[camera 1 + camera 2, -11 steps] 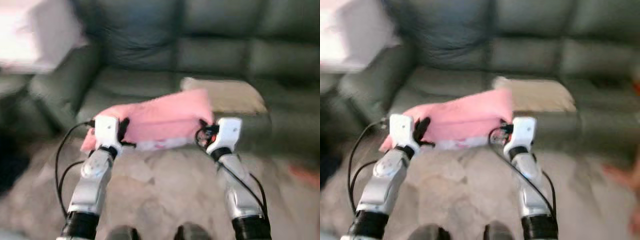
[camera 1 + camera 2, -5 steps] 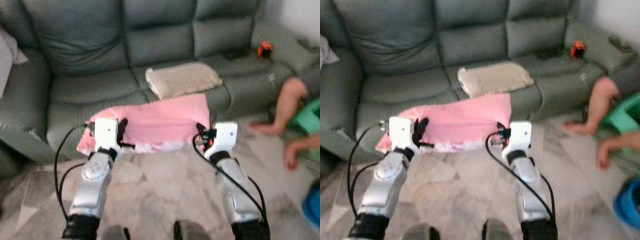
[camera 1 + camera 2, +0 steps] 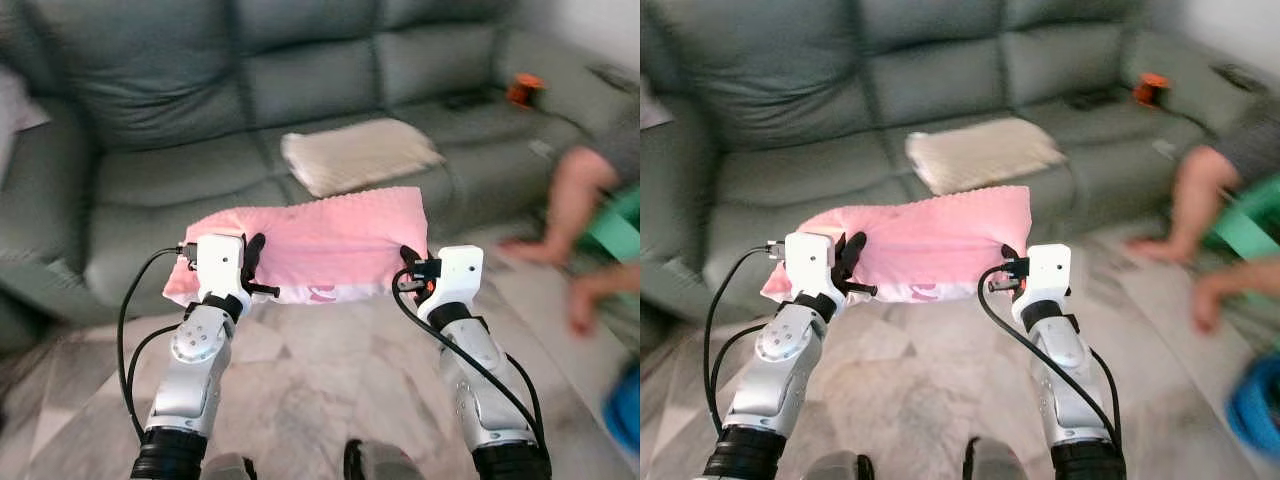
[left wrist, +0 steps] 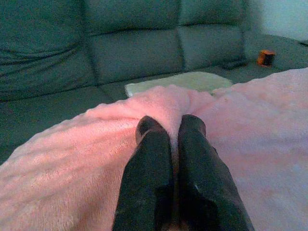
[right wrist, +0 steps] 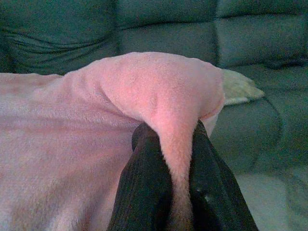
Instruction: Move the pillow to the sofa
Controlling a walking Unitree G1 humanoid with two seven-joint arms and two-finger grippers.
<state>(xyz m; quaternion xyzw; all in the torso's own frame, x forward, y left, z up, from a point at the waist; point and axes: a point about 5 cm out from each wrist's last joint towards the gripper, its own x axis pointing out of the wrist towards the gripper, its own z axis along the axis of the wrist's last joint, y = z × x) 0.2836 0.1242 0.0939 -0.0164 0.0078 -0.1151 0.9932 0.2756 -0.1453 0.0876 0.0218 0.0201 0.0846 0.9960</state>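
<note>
Still pinched shut at each end by the left gripper and right gripper, the fluffy pink rectangular pillow hangs before the grey-green leather sofa; wrist views show fabric between fingers.

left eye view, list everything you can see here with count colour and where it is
pillow: one, pink, held up between both grippers in front of the sofa
sofa: one, grey-green, across the back of the view
cushion: one, beige, flat on the sofa seat behind the pillow
small object: one, orange, on the sofa at the far right
floor: pale marbled tile, below the arms
person's legs: two, blurred, at the right edge, feet on the floor
left gripper: one, black fingers pinching the pillow's left end
right gripper: one, black fingers pinching the pillow's right end
</note>
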